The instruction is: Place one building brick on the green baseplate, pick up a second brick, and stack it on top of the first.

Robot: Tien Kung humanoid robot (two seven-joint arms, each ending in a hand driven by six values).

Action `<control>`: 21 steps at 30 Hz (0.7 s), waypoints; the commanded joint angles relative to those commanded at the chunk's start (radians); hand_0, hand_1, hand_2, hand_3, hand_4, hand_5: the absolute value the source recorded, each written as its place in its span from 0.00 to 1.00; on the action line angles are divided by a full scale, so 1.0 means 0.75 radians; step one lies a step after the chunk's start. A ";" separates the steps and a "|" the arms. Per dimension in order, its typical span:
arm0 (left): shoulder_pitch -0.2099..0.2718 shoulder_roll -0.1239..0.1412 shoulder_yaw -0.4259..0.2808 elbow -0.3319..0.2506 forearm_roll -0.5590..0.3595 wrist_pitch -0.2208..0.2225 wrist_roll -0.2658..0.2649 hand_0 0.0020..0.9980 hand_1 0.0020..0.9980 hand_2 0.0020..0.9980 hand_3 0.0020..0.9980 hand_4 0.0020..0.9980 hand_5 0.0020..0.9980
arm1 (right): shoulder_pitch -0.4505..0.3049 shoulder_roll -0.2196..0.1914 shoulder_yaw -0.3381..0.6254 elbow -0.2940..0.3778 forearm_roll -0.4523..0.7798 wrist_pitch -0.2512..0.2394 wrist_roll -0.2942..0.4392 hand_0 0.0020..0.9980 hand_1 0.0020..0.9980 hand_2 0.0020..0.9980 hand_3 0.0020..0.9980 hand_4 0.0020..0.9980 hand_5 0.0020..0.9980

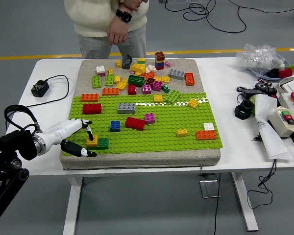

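The green baseplate [157, 139] lies on a tan pad [137, 159]. At its front left corner a small yellow brick [92, 141] sits on a dark green brick [103, 143]. My left hand [86, 143], white with black fingertips, is beside this stack on its left. The index finger reaches the yellow brick's top left edge, and the thumb [87, 153] lies lower on the pad, apart from the bricks. The fingers are spread and clasp nothing. My right arm is out of the picture.
Loose bricks are heaped on the pad's far part [137, 73]. Red [134, 123], blue [115, 126] and grey [126, 107] bricks stand on the plate. A person stands behind the table, hand [118, 32] at the waist. A power adapter [39, 88] is left, a control box [289, 117] right.
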 joint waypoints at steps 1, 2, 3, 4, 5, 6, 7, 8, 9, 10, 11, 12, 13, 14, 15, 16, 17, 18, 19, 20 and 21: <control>0.000 0.000 0.001 0.002 0.000 0.001 0.000 1.00 1.00 0.97 0.57 1.00 0.43 | 0.000 0.000 0.000 0.000 0.000 0.000 0.000 0.77 0.70 0.74 0.75 1.00 0.62; 0.000 0.000 0.002 0.004 0.001 0.001 0.000 1.00 1.00 0.97 0.57 1.00 0.43 | -0.001 0.000 0.000 0.000 -0.001 0.000 0.000 0.77 0.70 0.74 0.75 1.00 0.62; 0.000 0.000 0.003 0.006 0.001 0.002 0.000 1.00 1.00 0.97 0.57 1.00 0.43 | -0.001 0.000 0.000 0.000 -0.001 0.000 0.000 0.77 0.70 0.74 0.75 1.00 0.62; 0.000 0.000 0.003 0.008 0.001 0.004 0.000 1.00 1.00 0.96 0.57 1.00 0.42 | -0.001 0.001 0.000 0.000 -0.001 0.000 0.000 0.77 0.70 0.74 0.75 1.00 0.63; 0.000 0.000 0.004 0.009 0.001 0.005 0.000 1.00 1.00 0.96 0.57 1.00 0.42 | -0.001 0.001 0.000 0.000 -0.001 0.000 0.000 0.77 0.70 0.74 0.75 1.00 0.63; 0.001 0.000 0.004 0.010 0.000 0.005 0.000 1.00 1.00 0.96 0.57 1.00 0.42 | -0.002 0.001 -0.001 0.000 -0.001 0.000 0.000 0.77 0.70 0.74 0.75 1.00 0.63; 0.001 0.000 0.004 0.009 0.000 0.005 0.000 1.00 1.00 0.96 0.57 1.00 0.42 | -0.002 0.001 -0.001 0.000 -0.001 0.000 0.000 0.77 0.70 0.74 0.75 1.00 0.63; 0.002 0.001 0.004 0.006 -0.001 0.004 0.000 1.00 1.00 0.96 0.57 1.00 0.42 | -0.002 0.001 -0.001 0.000 -0.001 0.000 0.000 0.77 0.70 0.74 0.75 1.00 0.63; 0.002 0.001 0.004 0.005 -0.001 0.004 0.000 1.00 1.00 0.96 0.57 1.00 0.42 | -0.002 0.001 -0.001 0.000 -0.001 0.000 0.000 0.77 0.70 0.74 0.75 1.00 0.63; 0.004 0.004 -0.002 -0.006 -0.003 0.002 0.000 1.00 1.00 0.96 0.57 1.00 0.42 | -0.002 0.002 0.000 0.000 -0.002 0.000 0.000 0.77 0.70 0.74 0.75 1.00 0.63; 0.006 0.006 -0.008 -0.019 -0.006 -0.001 0.000 1.00 0.99 0.96 0.57 1.00 0.42 | -0.003 0.002 0.000 0.000 -0.002 0.000 0.000 0.77 0.70 0.74 0.75 1.00 0.63; 0.009 0.011 -0.021 -0.039 -0.013 -0.003 -0.002 1.00 0.99 0.96 0.57 1.00 0.42 | -0.003 0.002 0.001 0.000 -0.003 0.001 -0.001 0.77 0.70 0.74 0.75 1.00 0.63; 0.011 0.012 -0.026 -0.048 -0.016 -0.005 -0.003 1.00 0.99 0.96 0.57 1.00 0.42 | -0.003 0.002 0.001 0.000 -0.003 0.001 -0.001 0.77 0.70 0.74 0.75 1.00 0.63; 0.013 0.017 -0.034 -0.067 -0.022 -0.004 -0.004 1.00 0.99 0.96 0.57 1.00 0.42 | -0.004 0.002 0.001 0.000 -0.003 0.001 -0.001 0.77 0.70 0.74 0.75 1.00 0.63; 0.014 0.019 -0.040 -0.081 -0.027 -0.004 -0.004 1.00 0.99 0.96 0.57 1.00 0.42 | -0.004 0.002 0.002 0.000 -0.003 0.001 -0.001 0.77 0.70 0.74 0.75 1.00 0.63; 0.013 0.024 -0.052 -0.108 -0.040 -0.002 -0.005 1.00 0.99 0.96 0.57 1.00 0.42 | -0.004 0.002 0.002 0.000 -0.004 0.001 -0.001 0.77 0.70 0.74 0.75 1.00 0.63; 0.013 0.025 -0.056 -0.118 -0.044 -0.002 -0.006 1.00 0.96 0.91 0.57 1.00 0.42 | -0.004 0.002 0.003 0.000 -0.004 0.001 -0.002 0.77 0.70 0.74 0.75 1.00 0.63; 0.011 0.026 -0.066 -0.136 -0.051 0.001 -0.006 1.00 0.96 0.91 0.57 1.00 0.42 | -0.003 0.002 0.004 0.000 -0.006 0.001 -0.002 0.77 0.70 0.74 0.75 1.00 0.63; 0.007 0.026 -0.071 -0.147 -0.056 0.003 -0.006 1.00 0.96 0.91 0.57 1.00 0.42 | -0.003 0.003 0.004 0.000 -0.006 0.002 -0.003 0.77 0.70 0.74 0.75 1.00 0.63; 0.002 0.025 -0.074 -0.155 -0.061 0.007 -0.007 1.00 0.96 0.91 0.57 1.00 0.42 | -0.003 0.003 0.004 0.000 -0.006 0.002 -0.002 0.77 0.70 0.74 0.75 1.00 0.63; -0.005 0.025 -0.076 -0.161 -0.063 0.012 -0.007 1.00 0.96 0.91 0.57 1.00 0.42 | -0.003 0.003 0.004 0.000 -0.006 0.002 -0.002 0.77 0.70 0.74 0.75 1.00 0.63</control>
